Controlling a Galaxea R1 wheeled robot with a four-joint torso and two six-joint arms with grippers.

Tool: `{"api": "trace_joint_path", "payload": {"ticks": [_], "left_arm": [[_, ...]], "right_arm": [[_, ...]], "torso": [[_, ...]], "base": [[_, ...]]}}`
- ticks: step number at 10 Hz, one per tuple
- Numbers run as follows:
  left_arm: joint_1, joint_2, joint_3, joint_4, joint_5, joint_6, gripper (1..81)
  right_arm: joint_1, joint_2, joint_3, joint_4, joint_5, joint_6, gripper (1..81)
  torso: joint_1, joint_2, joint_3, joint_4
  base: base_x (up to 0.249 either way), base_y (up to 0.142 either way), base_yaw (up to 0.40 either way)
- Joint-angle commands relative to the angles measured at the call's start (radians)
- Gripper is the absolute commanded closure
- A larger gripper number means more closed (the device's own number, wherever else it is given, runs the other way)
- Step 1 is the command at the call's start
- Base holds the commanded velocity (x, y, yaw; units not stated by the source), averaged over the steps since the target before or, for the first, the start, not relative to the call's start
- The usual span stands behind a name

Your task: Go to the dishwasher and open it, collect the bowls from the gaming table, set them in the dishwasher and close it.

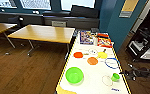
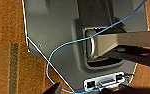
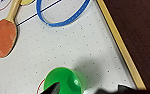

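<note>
Head view. The gaming table (image 1: 91, 75), white-topped with a yellow edge, runs away from the camera. On it, nearest the camera, stands a large lime-green bowl (image 1: 74, 75). Beyond that bowl lie an orange bowl (image 1: 78, 54), a second orange disc (image 1: 92, 60), a yellow paddle (image 1: 102, 55) and a blue-rimmed ring (image 1: 112, 63). A small green cup (image 1: 115, 77) sits near the table's right edge, with the right gripper (image 1: 127, 74) just beside it, off the edge. Colourful boxes (image 1: 96, 38) lie at the table's far end. A wooden-topped table (image 1: 43, 33) stands left of the gaming table.

Left wrist view. A grey robot body panel (image 2: 56, 37) with a blue cable (image 2: 66, 45) across it, over wood flooring (image 2: 6, 50). Whether the left claw is wide or narrow cannot be told.

Right wrist view. The green cup (image 3: 64, 81) rests on the dotted white tabletop, close to the dark fingertips (image 3: 53, 88). A red paddle (image 3: 4, 37) and the blue ring (image 3: 63, 15) lie beyond the cup. The claw's width cannot be told; it holds nothing visibly.
</note>
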Motion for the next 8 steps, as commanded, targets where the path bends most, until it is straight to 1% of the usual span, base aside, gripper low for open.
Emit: {"api": "trace_joint_path", "payload": {"ticks": [1,5,8], "left_arm": [[-0.005,-0.001,0.001,-0.009,0.066,0.0,1.0],[-0.005,-0.001,0.001,-0.009,0.066,0.0,1.0],[-0.003,-0.001,0.001,-0.009,0.066,0.0,1.0]], "right_arm": [[0.127,-0.016,-0.03,0.021,-0.038,0.011,1.0],[0.12,0.017,-0.054,0.023,-0.038,0.013,1.0],[0.096,0.031,-0.065,0.034,-0.017,0.011,1.0]], "torso": [[0.0,0.0,0.0,0.0],[0.0,0.0,0.0,0.0],[0.0,0.0,-0.001,0.0]], "base": [[0.0,0.0,0.0],[0.0,0.0,0.0],[0.0,0.0,0.0]]}}
